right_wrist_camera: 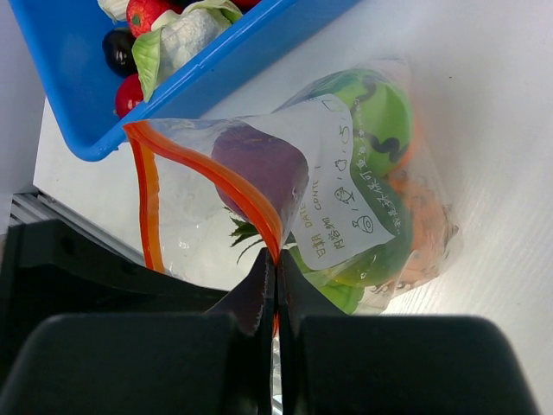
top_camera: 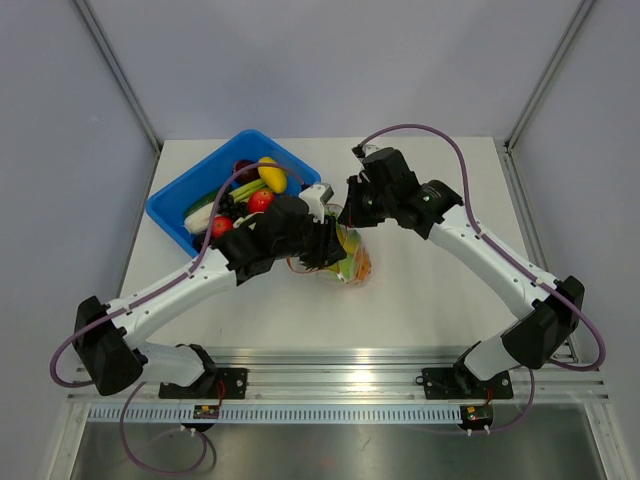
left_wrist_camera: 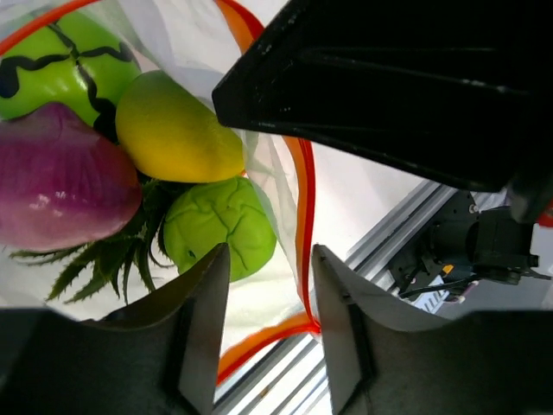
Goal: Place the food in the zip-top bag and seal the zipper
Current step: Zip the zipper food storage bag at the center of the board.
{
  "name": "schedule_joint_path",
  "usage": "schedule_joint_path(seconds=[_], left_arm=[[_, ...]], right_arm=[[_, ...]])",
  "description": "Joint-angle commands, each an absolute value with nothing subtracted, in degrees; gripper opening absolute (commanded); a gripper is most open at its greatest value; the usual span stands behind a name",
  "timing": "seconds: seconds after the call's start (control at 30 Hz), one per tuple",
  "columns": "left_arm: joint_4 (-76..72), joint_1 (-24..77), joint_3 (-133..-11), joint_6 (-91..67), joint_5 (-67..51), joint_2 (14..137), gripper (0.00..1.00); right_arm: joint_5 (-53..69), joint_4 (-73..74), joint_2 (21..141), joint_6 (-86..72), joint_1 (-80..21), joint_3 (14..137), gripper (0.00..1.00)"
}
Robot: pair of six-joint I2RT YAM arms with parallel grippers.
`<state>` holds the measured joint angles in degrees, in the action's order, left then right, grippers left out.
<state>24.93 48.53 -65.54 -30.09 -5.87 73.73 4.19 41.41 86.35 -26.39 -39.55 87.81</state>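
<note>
Zip-top bag (top_camera: 352,262) lies on the table (top_camera: 430,290) just right of the blue bin (top_camera: 170,215), between the two grippers, mouth on the bin side.

Bag contents, food (left_wrist_camera: 177,130): a yellow piece, a purple piece (right_wrist_camera: 259,164), a green piece with a black squiggle (right_wrist_camera: 376,112), a wrinkled green piece (left_wrist_camera: 220,229) and spiky green leaves (left_wrist_camera: 108,255). Something orange sits low in the bag, not identifiable. White label (right_wrist_camera: 346,186) on the bag's side — writing too small to read.

Bin holds more pieces: yellow (top_camera: 272,176), red (top_camera: 260,200), dark (right_wrist_camera: 119,52) and white-green leafy (right_wrist_camera: 181,39). The bin is cut off in the right wrist view.

Right gripper (right_wrist_camera: 276,264): fingers pressed together, pinching the zipper (right_wrist_camera: 207,173) at the mouth.

Left gripper (left_wrist_camera: 270,259): fingers apart, bag rim and zipper in the gap — contact cannot be told.

Top view: the left wrist covers the bag's mouth.
</note>
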Motion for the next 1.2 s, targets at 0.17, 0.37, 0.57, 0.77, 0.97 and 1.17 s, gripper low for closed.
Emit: schedule_joint_path(seconds=[0.17,0.37,0.57,0.77,0.97,1.17], left_arm=[[19.9,48.8,-68.3,-31.4,-8.3,76.8,0.00],[21.4,48.7,-70.8,-33.3,-9.9,78.2,0.00],[23.6,48.6,-75.1,-35.0,-10.4,80.3,0.00],[25.2,47.6,-80.3,-35.8,-9.3,83.8,0.00],[26.9,46.8,-84.1,-35.6,-9.8,87.1,0.00],[26.6,46.1,-85.9,-37.1,-9.8,89.6,0.00]], right_arm=[[5.2,40.5,86.3,-26.5,-39.8,90.6,0.01],[5.7,42.6,83.9,-23.8,-39.8,92.5,0.42],[0.4,43.6,73.8,-19.3,-39.8,91.2,0.62],[-3.0,39.9,60.5,-12.9,-39.8,79.9,0.63],[1.8,30.6,51.1,-6.9,-39.9,61.1,0.60],[3.4,19.7,45.9,-4.7,-40.5,51.2,0.58]])
